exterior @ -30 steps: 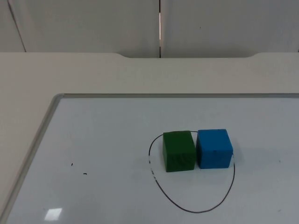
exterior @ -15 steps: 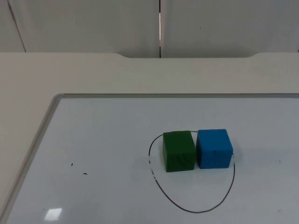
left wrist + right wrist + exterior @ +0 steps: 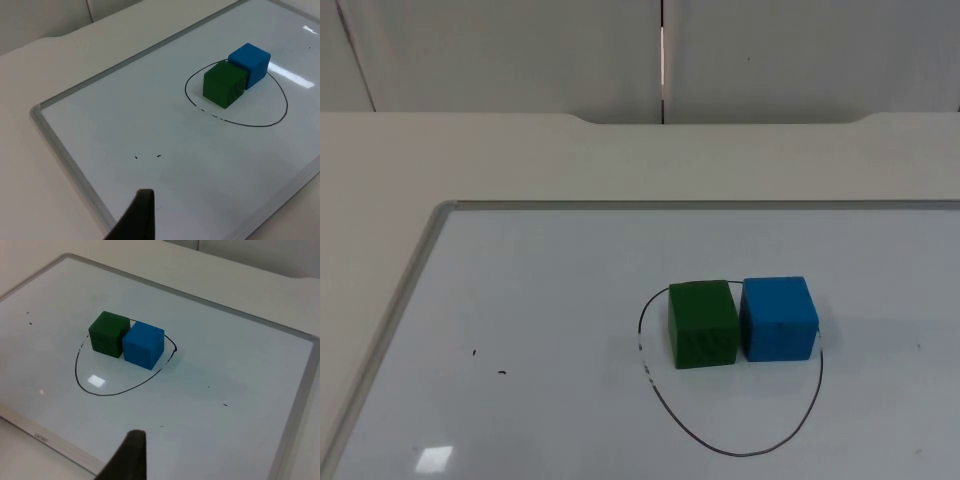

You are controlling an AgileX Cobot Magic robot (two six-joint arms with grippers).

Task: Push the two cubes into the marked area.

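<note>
Fingers' state unreadable on both grippers — green cube (image 3: 702, 325) touches blue cube (image 3: 779, 318) inside drawn ring (image 3: 740, 452); whiteboard (image 3: 45, 439) lettering illegible.

The whiteboard (image 3: 570, 330) has a smooth, glossy face that throws back a bright patch of light, and its frame (image 3: 395, 310) looks like matt grey metal or plastic. The green cube (image 3: 702, 324) and the blue cube (image 3: 778, 318) are matt, with faintly grainy sides. The bench (image 3: 520, 160) is a plain, dull off-white. The drawn ring (image 3: 740, 450) is thin dark marker ink.
</note>
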